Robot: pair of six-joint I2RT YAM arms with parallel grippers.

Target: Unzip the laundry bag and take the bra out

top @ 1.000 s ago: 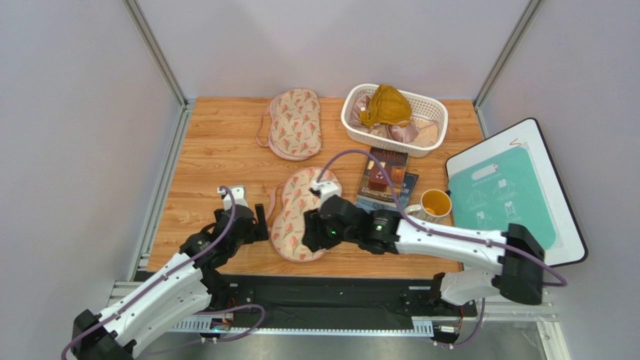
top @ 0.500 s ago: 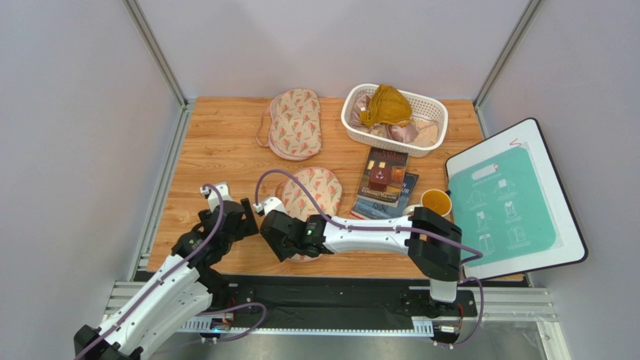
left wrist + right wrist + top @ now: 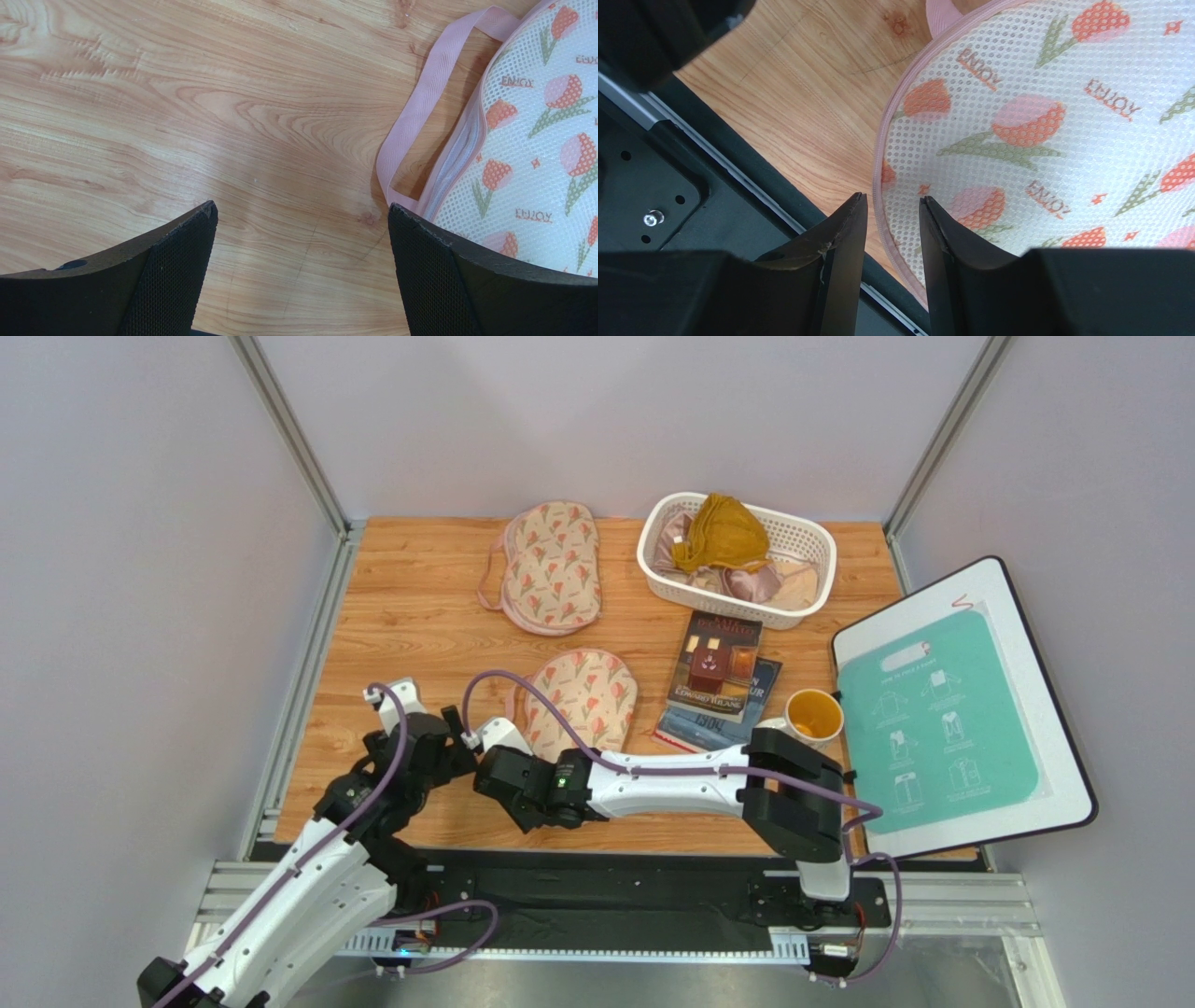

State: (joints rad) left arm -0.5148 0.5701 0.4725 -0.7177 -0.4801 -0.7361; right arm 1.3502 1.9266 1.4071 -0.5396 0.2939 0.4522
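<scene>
Right fingers (image 3: 854, 218) further left, at laundry bag (image 3: 1032, 126) rim

light: bright, even, overhead | shadows: soft, faint | glare: mild on table (image 3: 175, 105) | focus: sharp

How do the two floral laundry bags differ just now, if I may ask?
The near laundry bag lies at the front with the right gripper straddling its pink rim; the far laundry bag lies at the back beside the basket, untouched. The near bag is partly hidden by the right arm; the far one shows whole. Both share beige tulip print and pink trim.
</scene>
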